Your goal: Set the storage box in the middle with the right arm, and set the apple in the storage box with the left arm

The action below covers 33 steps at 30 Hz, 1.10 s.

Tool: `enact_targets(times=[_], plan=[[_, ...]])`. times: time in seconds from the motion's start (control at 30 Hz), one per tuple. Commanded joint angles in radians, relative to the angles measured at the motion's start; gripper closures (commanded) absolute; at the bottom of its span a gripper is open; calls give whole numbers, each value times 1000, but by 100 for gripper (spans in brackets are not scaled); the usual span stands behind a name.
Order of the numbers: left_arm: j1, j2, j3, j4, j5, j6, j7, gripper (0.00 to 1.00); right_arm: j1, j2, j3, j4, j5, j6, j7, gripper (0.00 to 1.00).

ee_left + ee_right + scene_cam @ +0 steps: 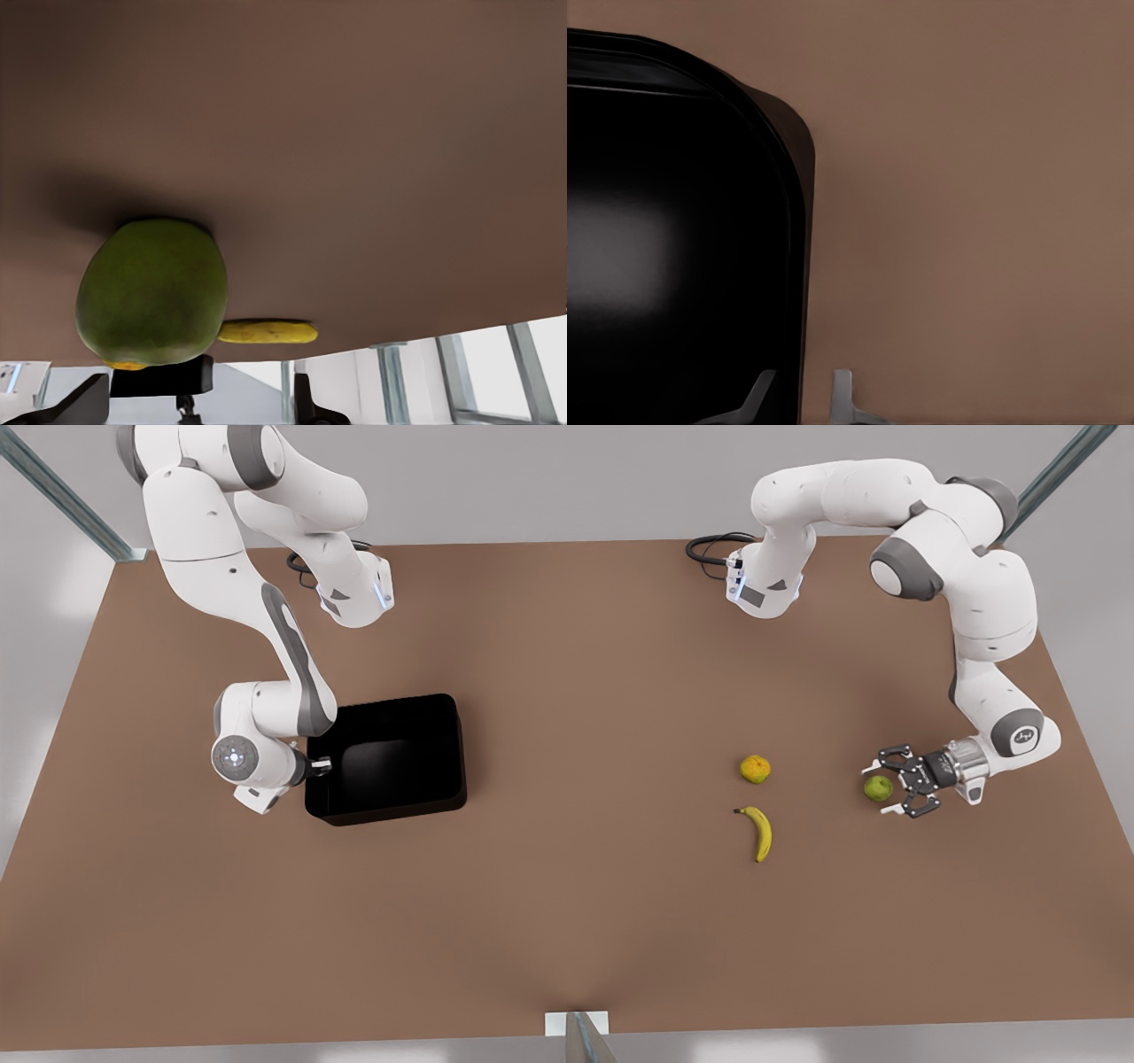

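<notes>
1. The right gripper (pixel 321 764) is seen at the front view's left, its arm bent low with the forearm coming down to the table (pixel 567 921). It sits at the left-hand wall of the storage box (pixel 390 757). In the right wrist view the two fingertips (pixel 842 394) are set on either side of the box wall, not closed on its rim.

2. The left gripper (pixel 893 786) is found at the front view's right, its arm folded down and the wrist laid nearly level above the table. The fingers are spread apart and the apple (pixel 878 787) lies between them; whether the pads touch the fruit cannot be told.

3. The storage box is a black, open-topped rectangular tub with rounded corners and low walls, resting on the table toward the front view's left, well apart from the fruit.

4. The apple is a small, round, yellow-green fruit. In the left wrist view the apple (pixel 152 292) is seen resting on the brown surface.

5. One orange fruit (pixel 755 769) lies near the apple, toward the table's middle, and one banana (pixel 759 832) lies just beside the orange fruit, on its near side.

6. Counted in all: two arms, one storage box, one apple, one orange fruit, one banana.
</notes>
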Motion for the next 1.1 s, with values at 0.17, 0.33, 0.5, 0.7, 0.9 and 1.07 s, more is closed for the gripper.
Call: enact_targets(times=[0.17, 0.33, 0.5, 0.7, 0.9, 1.07], plan=[[9, 49, 0, 0, -28, 20, 42, 0, 0, 2, 0, 3, 0, 1, 5, 79], [35, 77, 0, 11, -49, 21, 45, 0, 0, 14, 0, 21, 0, -1, 3, 79], [35, 75, -2, 25, -71, 21, 29, 31, 3, 11, 8, 104, 0, -56, -34, 79], [35, 80, -11, 22, -92, 34, 34, 31, 209, 97, 92, 406, 5, -129, -22, 79], [35, 72, -9, 26, -90, 21, 6, 79, 376, 396, 159, 741, 101, -74, -23, 79], [32, -18, -52, 186, 28, 14, -271, 79, 397, 457, 175, 744, 106, 41, -31, 0]])
